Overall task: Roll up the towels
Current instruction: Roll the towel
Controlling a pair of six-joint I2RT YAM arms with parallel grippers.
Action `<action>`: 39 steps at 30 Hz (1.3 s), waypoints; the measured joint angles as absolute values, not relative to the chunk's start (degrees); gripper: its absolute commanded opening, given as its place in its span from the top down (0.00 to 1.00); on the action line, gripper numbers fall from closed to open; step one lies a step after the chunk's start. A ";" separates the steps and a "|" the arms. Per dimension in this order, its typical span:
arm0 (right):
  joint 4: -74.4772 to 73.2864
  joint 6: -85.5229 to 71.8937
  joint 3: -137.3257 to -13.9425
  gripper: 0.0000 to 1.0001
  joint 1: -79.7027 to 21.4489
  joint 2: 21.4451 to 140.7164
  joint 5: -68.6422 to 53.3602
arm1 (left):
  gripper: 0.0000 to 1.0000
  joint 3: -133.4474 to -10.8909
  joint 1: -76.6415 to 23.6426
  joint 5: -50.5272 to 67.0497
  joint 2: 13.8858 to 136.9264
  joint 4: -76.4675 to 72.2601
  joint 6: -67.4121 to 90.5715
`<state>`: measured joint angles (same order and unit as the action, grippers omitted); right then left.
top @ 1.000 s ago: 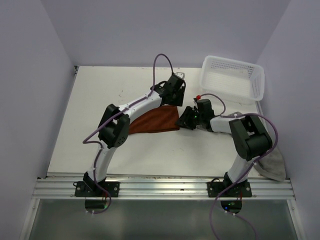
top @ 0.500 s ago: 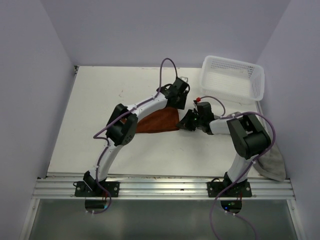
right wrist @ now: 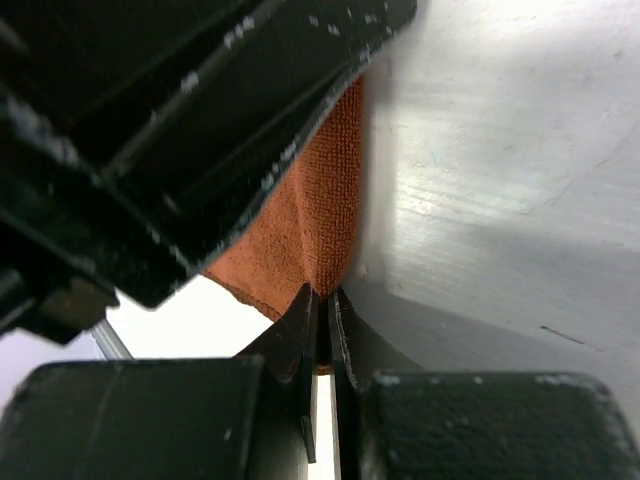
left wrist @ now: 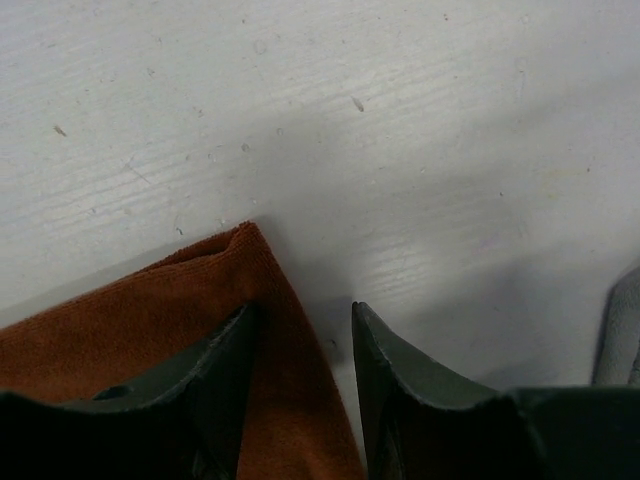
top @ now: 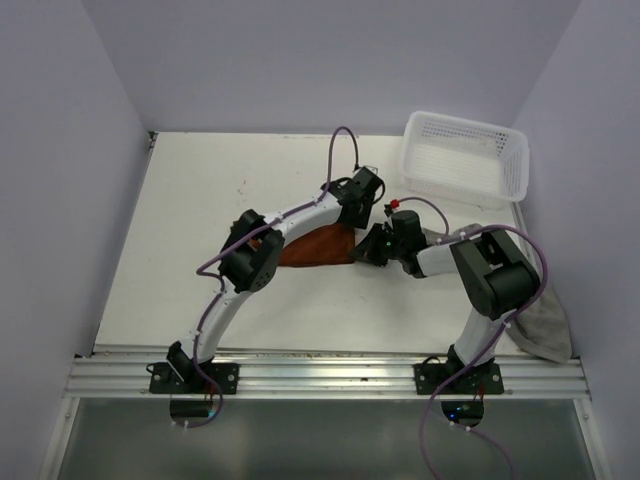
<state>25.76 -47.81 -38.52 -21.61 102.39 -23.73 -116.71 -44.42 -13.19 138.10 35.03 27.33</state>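
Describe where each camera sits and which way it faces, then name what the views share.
Top: above and behind, looking down on the table, basket, brown towel and both arms.
Left wrist: on the left arm, facing down; open left hand at the towel's corner.
Right wrist: low, facing along the table; right hand pinching the towel's edge.
Shared: all show the brown towel.

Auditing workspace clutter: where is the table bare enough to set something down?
Bare: the table left of the left arm, and the near strip before the rust-brown towel. Crowded: centre-right, where left gripper and right gripper meet at that towel, white basket behind.
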 measured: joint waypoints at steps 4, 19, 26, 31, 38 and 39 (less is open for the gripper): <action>26.89 -48.12 -37.93 1.00 -22.41 102.37 -23.53 | 0.55 -116.79 -44.45 -15.51 138.10 35.68 27.20; 29.82 -49.08 -36.29 1.00 -23.20 102.37 -23.53 | 0.57 -118.19 -44.80 -19.77 139.39 36.99 25.69; 29.74 -48.66 -36.29 1.00 -23.33 102.35 -23.44 | 0.61 -119.04 -45.01 -20.64 140.22 37.21 24.80; 28.80 -46.33 -36.42 1.00 -24.56 101.58 -21.61 | 0.74 -124.16 -45.08 -21.54 143.06 39.22 23.66; 25.08 -43.51 -36.40 1.00 -26.17 98.94 -17.47 | 0.80 -124.40 -45.08 -21.47 143.15 39.75 22.94; 23.70 -42.89 -36.40 1.00 -26.26 98.10 -16.62 | 0.80 -124.40 -45.08 -21.45 143.15 39.75 22.94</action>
<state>23.70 -42.89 -36.40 -26.26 98.10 -16.62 -124.40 -45.08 -21.45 143.15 39.75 22.94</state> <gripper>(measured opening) 0.051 0.202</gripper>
